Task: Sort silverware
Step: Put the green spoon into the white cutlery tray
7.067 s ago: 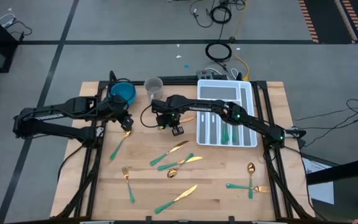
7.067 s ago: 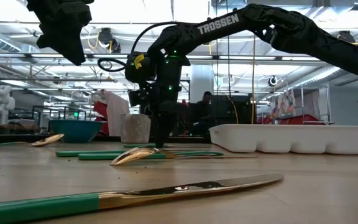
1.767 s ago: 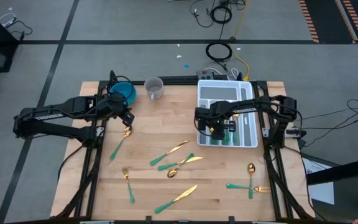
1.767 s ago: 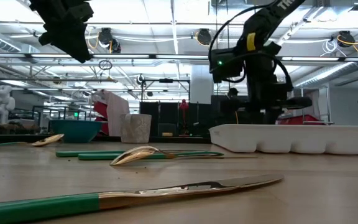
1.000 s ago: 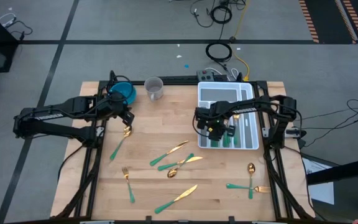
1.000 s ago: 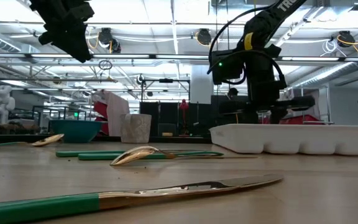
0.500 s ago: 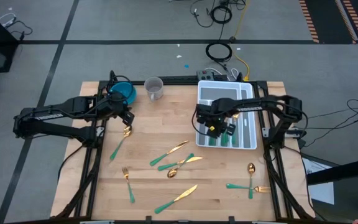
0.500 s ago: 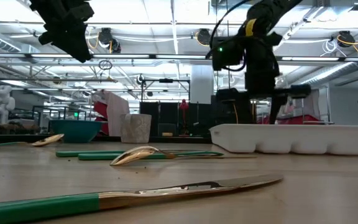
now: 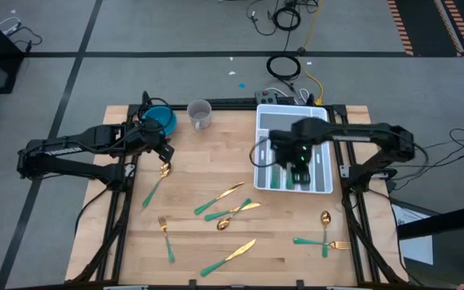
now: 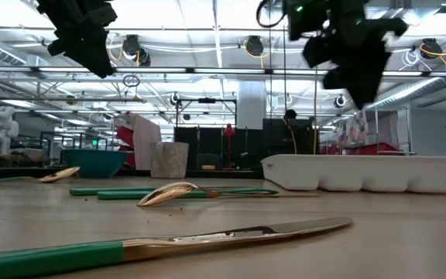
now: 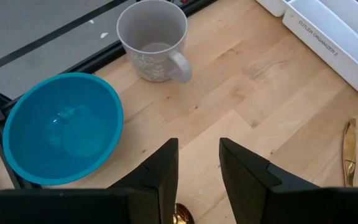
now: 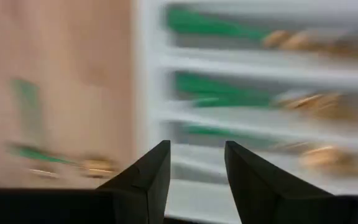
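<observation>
A: R gripper [image 12: 194, 180]?
B: Up over the white tray [image 9: 263, 179], above its slots. Fingers spread w/ a clear gap, nothing between them.

A: What's under it?
B: Green-handled pieces w/ gold heads already lying in the tray slots [image 12: 229, 93], straight ahead of the fingers. Wrist view is smeared, so can't tell forks from spoons in there.

A: L gripper [image 11: 197, 180]?
B: Hangs over the wood table [image 9: 216, 234] near the far-left corner. Fingers apart, narrow gap, empty. Blue bowl [image 11: 61, 127] just ahead & to one side of it, grey mug [image 11: 154, 40] further ahead, both upright.

A: Any silverware by it?
B: A spoon [image 9: 156, 182] lies right below it; gold head almost under the fingers, handle running toward the front edge.

A: Rest of the loose stuff?
B: All well off from both grippers. Mid-table cluster: knife [image 9: 220, 198], another knife [image 9: 236, 211], spoon [image 9: 224, 223]. Front-left a fork [image 9: 166, 236]. Front-middle a knife [image 9: 228, 257]; in low view it's the closest piece. Front-right, below the R gripper's side of the tray, a spoon [image 9: 325, 230] crossing a fork [image 9: 319, 242].
</observation>
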